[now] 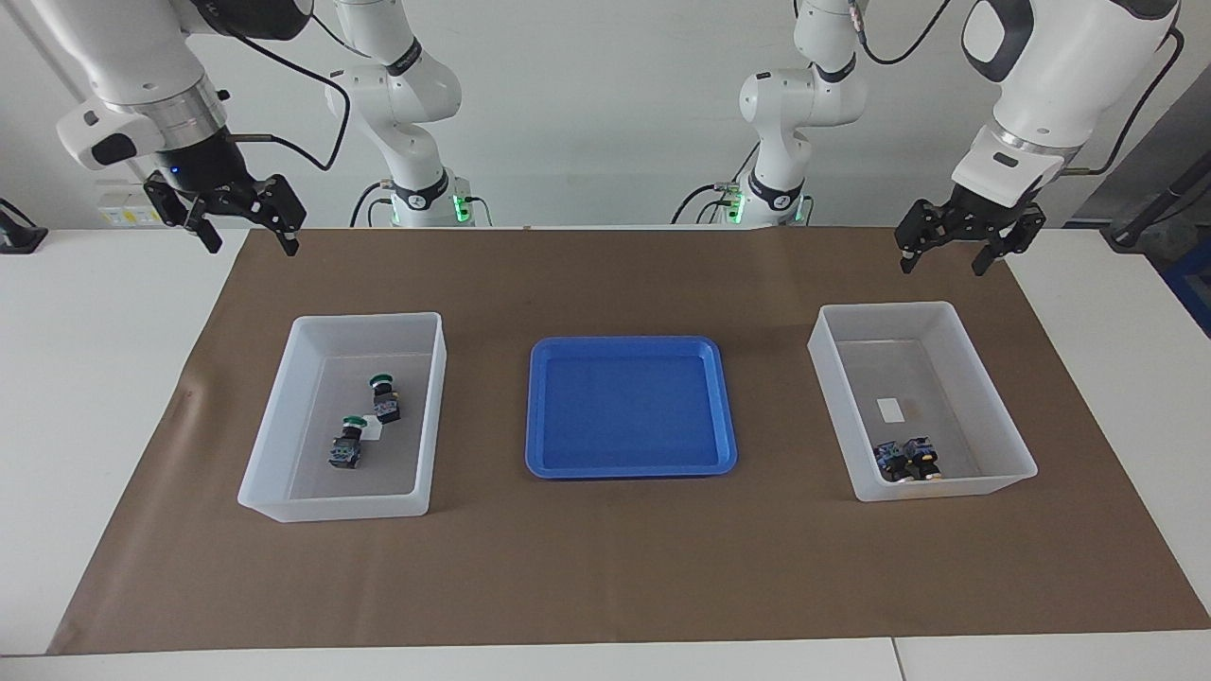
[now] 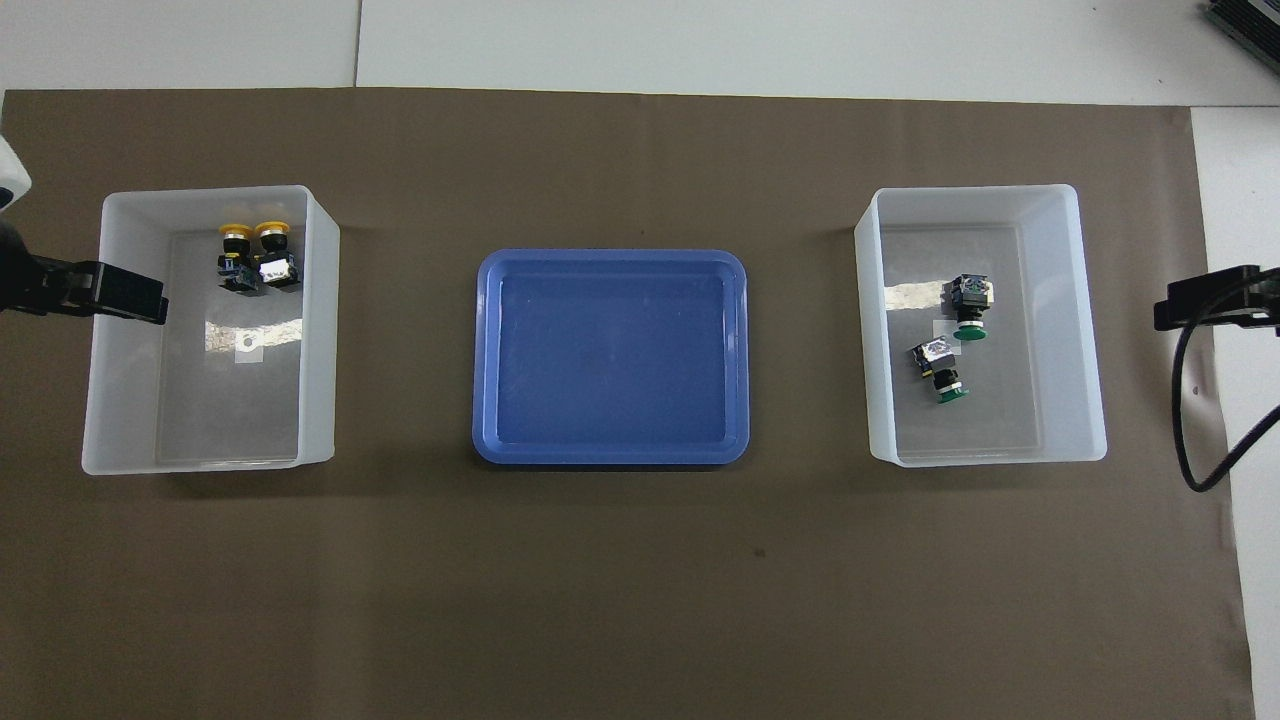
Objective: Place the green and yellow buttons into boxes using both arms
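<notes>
Task looks done, as far as the frames show. Both green buttons lie in the box (image 1: 284, 426) toward the right arm's end of the counter: one green button (image 1: 383, 397) nearer the robots, the other green button (image 1: 348, 443) just beside it, apart, both tipped on their sides. Both yellow buttons sit in the other box (image 2: 320, 330) toward the left arm's end, huddled together at the corner farthest from the robots: one yellow button (image 2: 235, 255) touching or nearly touching the second yellow button (image 2: 273, 255). In the overhead view that pair is at about 1 o'clock of its box. The blue tray (image 1: 539, 397) between the boxes holds nothing. Nothing seems left to move.

Left end effector (image 1: 946, 253) hangs up in the air, over the brown mat's edge at 12 o'clock of the yellow box, fingers spread, gripping nothing. Right end effector (image 1: 248, 236) is likewise raised, over the mat edge at 11 o'clock of the green box, fingers apart, empty. Both arms wait.

Materials: boxes are translucent white plastic, rectangular, rounded corners, smooth glossy walls, a small white label on each floor. Tray is shallow glossy blue plastic with a raised lip. Buttons have black blocky bodies and round caps, the yellow ones mushroom-shaped. Mat (image 2: 640, 580) is matte brown paper, slightly creased, on a white counter (image 1: 95, 378).
</notes>
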Controlling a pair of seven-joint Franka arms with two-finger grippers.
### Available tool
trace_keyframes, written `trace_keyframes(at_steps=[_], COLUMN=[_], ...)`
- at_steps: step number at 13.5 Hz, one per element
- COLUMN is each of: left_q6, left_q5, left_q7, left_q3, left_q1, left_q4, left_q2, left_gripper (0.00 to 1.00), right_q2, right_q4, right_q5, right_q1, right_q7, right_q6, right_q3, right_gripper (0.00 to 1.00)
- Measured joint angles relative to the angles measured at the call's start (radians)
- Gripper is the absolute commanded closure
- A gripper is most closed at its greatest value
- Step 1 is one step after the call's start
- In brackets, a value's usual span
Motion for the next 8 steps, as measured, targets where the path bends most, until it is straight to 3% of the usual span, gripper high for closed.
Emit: trace_keyframes(at_steps=[8], left_q6=[-0.103], left_q5=[0.000], left_q7=[0.000], left_q3=[0.001], left_q1=[0.000], left_q4=[0.000], left_q2=[-0.022], left_gripper=[0.00], right_q2=[0.000], right_q4=[-0.002], right_q5=[0.000], right_q1=[0.000], right_q7=[0.000], right_q6=[-0.003], right_q3=[0.000], right_gripper=[0.00])
